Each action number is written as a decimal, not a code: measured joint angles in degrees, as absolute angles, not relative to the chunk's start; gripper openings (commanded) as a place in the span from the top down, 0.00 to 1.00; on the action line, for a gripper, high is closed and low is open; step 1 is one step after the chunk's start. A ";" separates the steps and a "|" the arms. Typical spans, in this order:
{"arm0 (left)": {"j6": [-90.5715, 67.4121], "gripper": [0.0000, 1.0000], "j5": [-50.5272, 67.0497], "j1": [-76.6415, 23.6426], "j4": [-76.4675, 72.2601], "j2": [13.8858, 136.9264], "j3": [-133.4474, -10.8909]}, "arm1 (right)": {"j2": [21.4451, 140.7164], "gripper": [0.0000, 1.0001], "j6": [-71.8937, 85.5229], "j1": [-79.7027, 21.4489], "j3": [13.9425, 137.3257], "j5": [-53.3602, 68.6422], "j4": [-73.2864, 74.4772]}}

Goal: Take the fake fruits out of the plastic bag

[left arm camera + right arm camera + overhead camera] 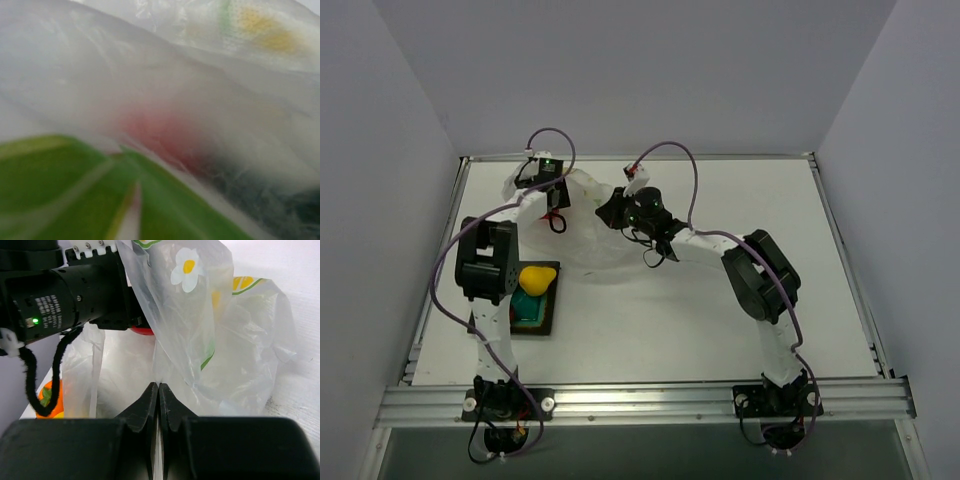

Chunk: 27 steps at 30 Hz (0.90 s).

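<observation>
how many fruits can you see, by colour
yellow fruit: 1
orange fruit: 1
red fruit: 1 (mostly hidden)
total: 3

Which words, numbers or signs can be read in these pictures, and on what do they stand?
None can be read.
White print on the left arm's black wrist housing: too small and blurred to read.
The plastic bag bears only printed flowers and leaves, no words.
</observation>
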<state>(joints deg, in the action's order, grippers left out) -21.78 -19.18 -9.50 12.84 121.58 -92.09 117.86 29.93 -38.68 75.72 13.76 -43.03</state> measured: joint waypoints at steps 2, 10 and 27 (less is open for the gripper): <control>-22.31 0.76 -17.85 -9.50 12.69 119.92 -90.94 | 117.97 1.00 30.02 -38.68 75.81 13.69 -42.98; -27.27 0.78 -12.32 -10.28 14.13 109.54 -87.46 | 119.46 1.00 30.24 -39.24 79.26 11.51 -43.11; -31.53 0.78 4.49 -12.01 26.70 92.55 -78.76 | 129.58 1.00 31.92 -39.72 92.09 3.62 -38.57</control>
<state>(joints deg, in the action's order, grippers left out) -31.53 4.49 -12.01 26.70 92.55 -78.76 129.58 31.92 -39.72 92.09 3.62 -38.57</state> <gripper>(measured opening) 0.714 0.002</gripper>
